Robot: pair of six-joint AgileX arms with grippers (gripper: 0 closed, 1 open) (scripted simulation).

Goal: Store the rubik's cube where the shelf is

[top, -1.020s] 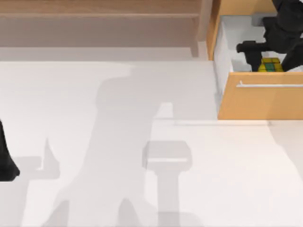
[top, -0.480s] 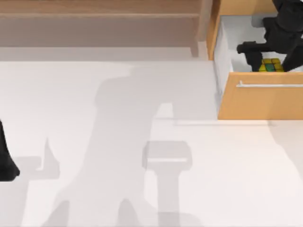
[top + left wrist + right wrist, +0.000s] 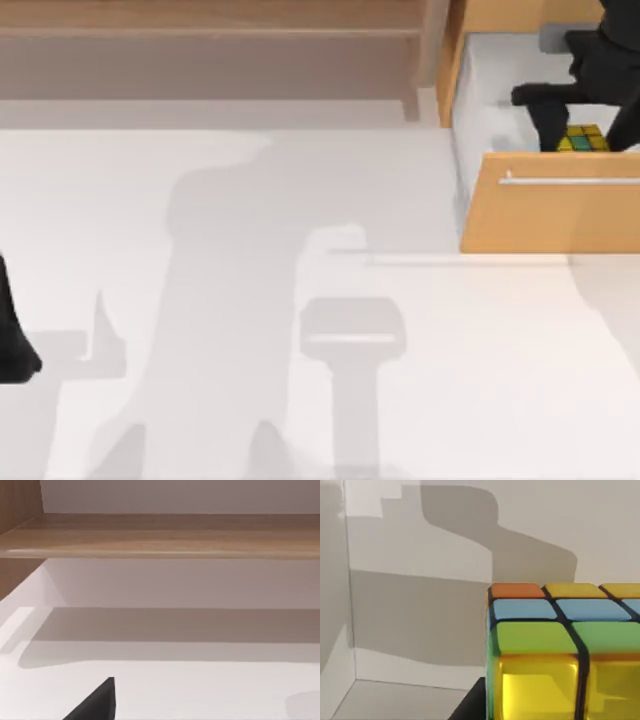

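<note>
Two fingers of the right gripper (image 3: pixel 572 128), whose open-or-closed state I cannot tell, hang over the rubik's cube (image 3: pixel 582 139) inside the open drawer (image 3: pixel 550 205), apparently depositing it there, beside the shelf (image 3: pixel 210 40); the left arm (image 3: pixel 12 335) sits parked at the worktop's (image 3: pixel 250 380) left edge.
</note>
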